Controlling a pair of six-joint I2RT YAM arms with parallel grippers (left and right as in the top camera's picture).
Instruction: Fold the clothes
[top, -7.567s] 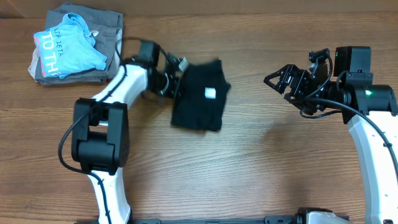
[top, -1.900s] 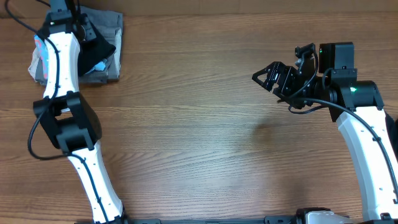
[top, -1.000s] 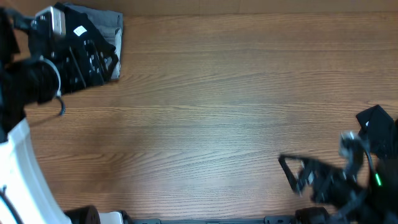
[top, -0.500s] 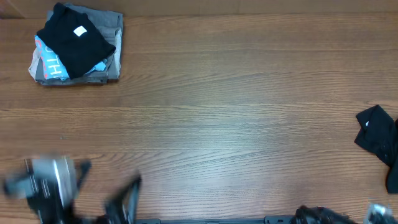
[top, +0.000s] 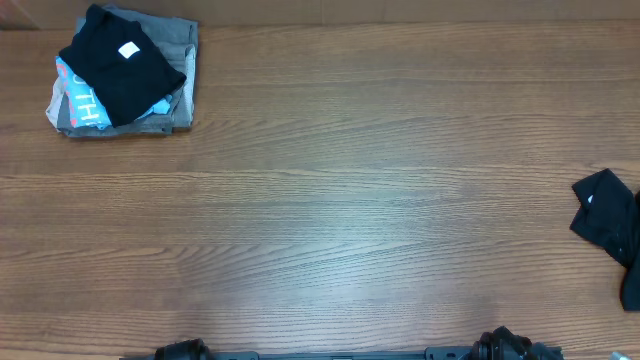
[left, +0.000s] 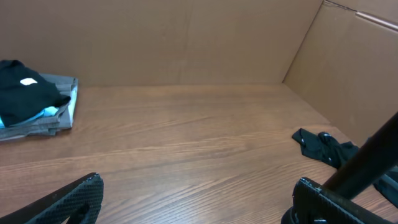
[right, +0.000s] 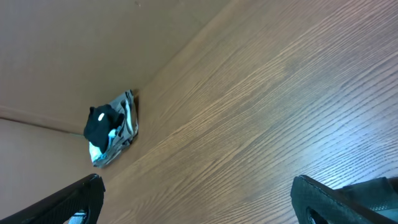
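The left claw (left: 199, 186) is seen spread to its full width in its own wrist view. Its two dark fingers (left: 69, 199) are set at the opposite lower corners with only bare bench (top: 350, 200) between them. Nothing is held and nothing is touched. The right claw (right: 198, 183) is likewise seen wide apart, held above the wood, with nothing in its grasp.

Two black pieces of clothing are shown. A folded black T-shirt (top: 118, 62) is laid as a compact, slightly skewed packet, with a small white label (top: 128, 50) facing up. It is rested on a light blue shirt (top: 78, 100) with pink-white lettering, which in turn is laid on a grey folded garment (top: 180, 45). These are stacked at the far left corner of the bench, close to the cardboard wall (left: 155, 37). A second black garment (top: 606, 215) is seen lying crumpled and unfolded at the right edge of the bench, partly cut off by the frame in the overhead view.

From the left claw, the folded black T-shirt is seen far off to the left. The second black garment is seen nearer, ahead and to the right, just beyond the right-hand finger. From the right claw, the folded black T-shirt is seen small and well apart, across the bench. The two black pieces are placed well apart from each other, at opposite ends of the bench.
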